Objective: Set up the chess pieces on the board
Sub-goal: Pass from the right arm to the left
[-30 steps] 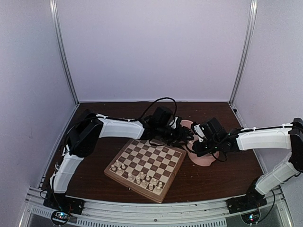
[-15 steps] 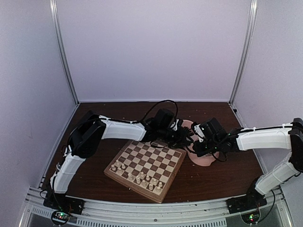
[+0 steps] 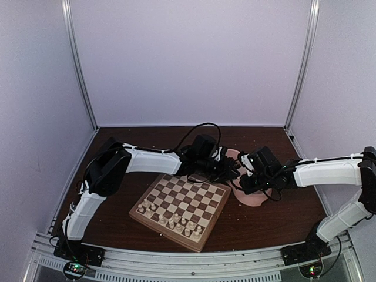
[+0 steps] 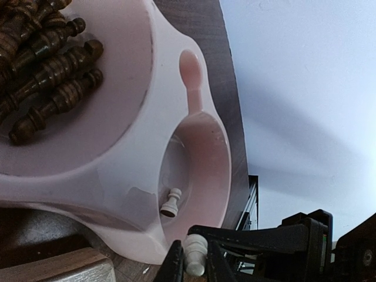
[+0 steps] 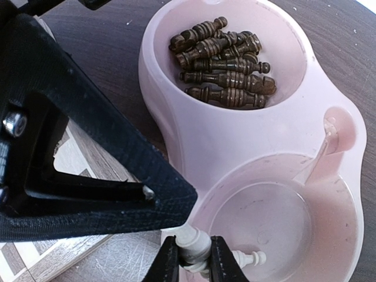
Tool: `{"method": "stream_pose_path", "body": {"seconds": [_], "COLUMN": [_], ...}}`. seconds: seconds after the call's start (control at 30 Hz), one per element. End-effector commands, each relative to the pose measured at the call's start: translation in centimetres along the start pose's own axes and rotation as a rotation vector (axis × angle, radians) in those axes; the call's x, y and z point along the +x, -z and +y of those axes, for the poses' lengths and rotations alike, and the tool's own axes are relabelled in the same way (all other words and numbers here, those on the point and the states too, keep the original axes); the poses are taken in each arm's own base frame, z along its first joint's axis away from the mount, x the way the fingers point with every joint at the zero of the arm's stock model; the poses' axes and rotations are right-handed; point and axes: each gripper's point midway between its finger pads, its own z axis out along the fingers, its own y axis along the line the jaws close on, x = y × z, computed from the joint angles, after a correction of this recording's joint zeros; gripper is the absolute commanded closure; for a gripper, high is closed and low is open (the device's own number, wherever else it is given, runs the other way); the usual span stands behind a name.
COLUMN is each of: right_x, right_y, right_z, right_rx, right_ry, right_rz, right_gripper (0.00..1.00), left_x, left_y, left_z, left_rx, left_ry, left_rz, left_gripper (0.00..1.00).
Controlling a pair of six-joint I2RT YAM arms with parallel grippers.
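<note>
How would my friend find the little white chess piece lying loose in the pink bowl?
Find the pink bowl beside the chessboard; it has two hollows. One is heaped with dark brown pieces, the other is nearly bare. The loose pawn lies on that bare floor, the only pale cream piece lying free in the bowl.

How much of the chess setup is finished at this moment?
Done: cream chess pieces stand along the near edge of the board. In hand: the left end effector and the right end effector both grip the same cream piece at the pink bowl. Left: one cream piece sits in the bowl's emptier compartment; the dark pieces lie in the other, and the board's far rows look bare.
</note>
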Motion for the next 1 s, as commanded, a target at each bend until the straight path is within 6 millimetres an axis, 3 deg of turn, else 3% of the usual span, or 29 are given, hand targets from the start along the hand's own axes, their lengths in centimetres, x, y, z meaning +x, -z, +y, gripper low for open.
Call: {"method": "stream_pose_path", "body": {"seconds": [0.0,0.23,0.43,0.6,0.8,0.97], "right_x": [-1.5,-1.5,-1.5,-1.5,-2.2,-2.8], "right_y": [1.0,1.4,1.7,1.6,2.9,4.4], "right_z": [-0.3,-0.7,-1.0,-1.0,0.4,1.2], "right_rx": [0.025,0.043,0.051,0.050,-0.050,-0.122], "right_ry": [-0.009,-0.018,-0.029,-0.029,-0.020,-0.022], "right_rz": [-0.050,-0.061,-0.075,-0.071,-0.127,-0.196], "right_gripper": [0.83,0.71,0.70,0.68,0.55,0.55], "left_x": [-1.2,-2.2,-3.6,-3.6,-3.4,-3.0], "left_y": [0.2,1.3,3.3,4.1,4.6,5.3], "left_z": [-2.1,-3.2,-4.4,-5.2,-6.0,-6.6], "left_rx": [0.046,0.049,0.017,0.020,0.035,0.047], "left_ry": [-0.051,-0.072,-0.116,-0.138,-0.144,-0.145], "left_rz": [-0.044,-0.061,-0.092,-0.090,-0.083,-0.071], "left_gripper": [0.91,0.91,0.92,0.91,0.92,0.92]}}
